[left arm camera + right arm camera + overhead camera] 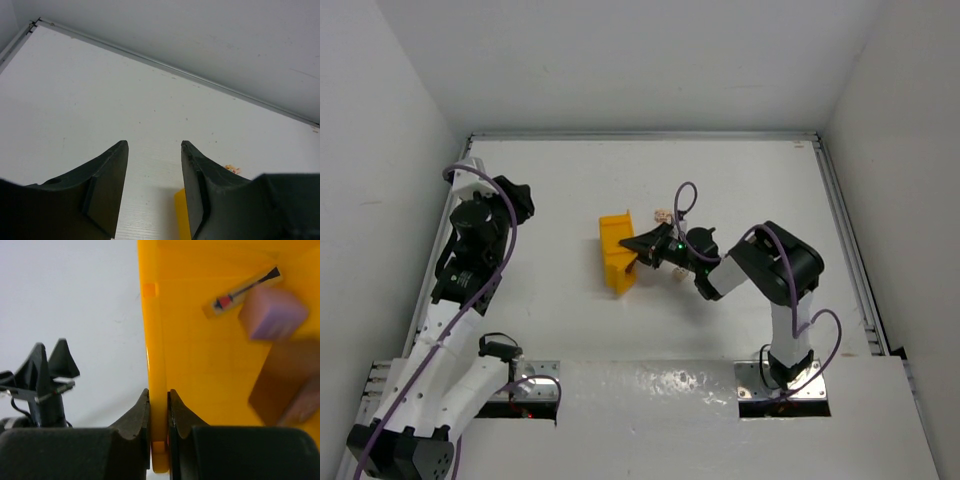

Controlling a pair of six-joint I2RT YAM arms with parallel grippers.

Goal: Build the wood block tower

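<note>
Overhead, you see the white desk closed in by pale walls, with both arms on it. Your left arm stands well to the left of the yellow bin and apart from it. Your right arm reaches in from the bin's right, its black wrist hard up against that side. The bin sits near the middle of the desk.

That view cannot tell you how either pair of jaws stands; the wrist cameras can. From the right wrist, the right jaws are drawn narrow and pinch the thin wall of the bin, one finger outside it and one inside. From the left wrist, the left jaws stand apart with mostly bare desk between them. A single corner of the bin shows low down beside the right finger.

You have no wood block tower standing; its pieces are loose. Only the right wrist view looks into the bin. It shows a dark brown block and a purple block, both blurred, near a small arrow label. The top view hides those. It does show a few tan blocks on the desk just beyond the bin's far right corner. From the left wrist those blocks are mere specks, too small to count.
</note>
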